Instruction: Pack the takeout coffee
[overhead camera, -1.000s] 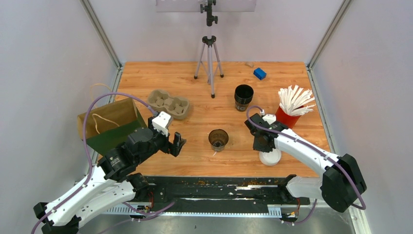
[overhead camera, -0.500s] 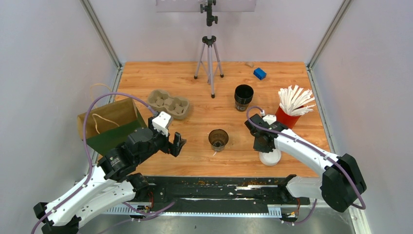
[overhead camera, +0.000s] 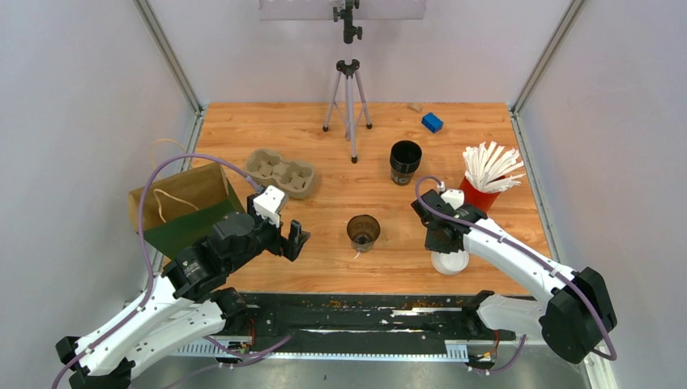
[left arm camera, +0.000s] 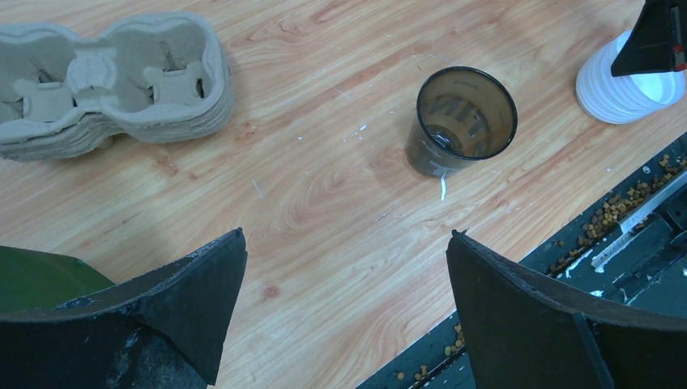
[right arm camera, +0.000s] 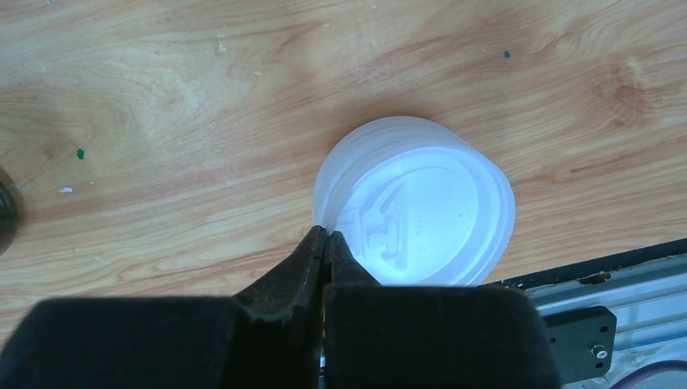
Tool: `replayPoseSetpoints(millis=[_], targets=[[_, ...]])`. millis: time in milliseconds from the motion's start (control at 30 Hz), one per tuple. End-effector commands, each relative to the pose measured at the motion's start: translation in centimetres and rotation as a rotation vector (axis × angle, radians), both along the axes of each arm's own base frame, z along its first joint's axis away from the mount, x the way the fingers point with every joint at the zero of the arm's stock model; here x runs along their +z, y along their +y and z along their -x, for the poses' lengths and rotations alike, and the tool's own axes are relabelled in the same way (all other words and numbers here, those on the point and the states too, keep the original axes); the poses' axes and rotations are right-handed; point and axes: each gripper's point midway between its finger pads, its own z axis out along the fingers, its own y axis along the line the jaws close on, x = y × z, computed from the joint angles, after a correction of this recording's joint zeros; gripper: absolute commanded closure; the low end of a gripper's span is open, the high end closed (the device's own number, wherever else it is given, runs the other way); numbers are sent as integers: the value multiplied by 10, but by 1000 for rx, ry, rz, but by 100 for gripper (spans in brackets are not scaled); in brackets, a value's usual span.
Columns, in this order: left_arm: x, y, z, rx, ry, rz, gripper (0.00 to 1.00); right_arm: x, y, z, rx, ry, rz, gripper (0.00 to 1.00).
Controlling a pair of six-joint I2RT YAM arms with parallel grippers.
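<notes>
Only the right wrist view shows the right end effector (right arm camera: 326,237) clearly. Its fingers are pressed together, tips at the left rim of a stack of white lids (right arm camera: 421,203) that sits at the near edge of the table (right arm camera: 162,97). Whether a rim is pinched between them cannot be told. From above, the wrist hides those tips.

The left wrist view shows the left end effector (left arm camera: 347,243) wide apart, holding nothing, above bare wood. The cup (left arm camera: 462,121) stands upright and lidless ahead of it, apart from both end effectors and from the lids. The carrier (left arm camera: 113,89) lies to the far left.

Only the top view takes in the black cup stack (overhead camera: 405,162), the red cup (overhead camera: 478,197) of white sticks, the tripod (overhead camera: 348,97) and a blue block (overhead camera: 432,122).

Pale lettering runs around the cup, and the top lid has raised markings. Neither can be read.

Compared with a second ago, the right fingers have closed and that arm's elbow sits a little further right. The cup, the lids and the left arm have not moved.
</notes>
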Motion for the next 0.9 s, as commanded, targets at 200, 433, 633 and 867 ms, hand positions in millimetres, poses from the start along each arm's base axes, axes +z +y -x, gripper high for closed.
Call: replayPoseSetpoints(millis=[200,433,633,867], targets=[[13,-5,0,-21,-29,23,0,30,6,-10,30,-56,-37,100],[13,-5,0,-22,-23,27,0,16,13,-7,55,-29,-63,97],[12,-5,0,-18,-19,25,0,14,13,-8,65,-32,-63,100],[11,-5,-1,-16,-18,24,0,13,10,-7,61,-31,-50,98]])
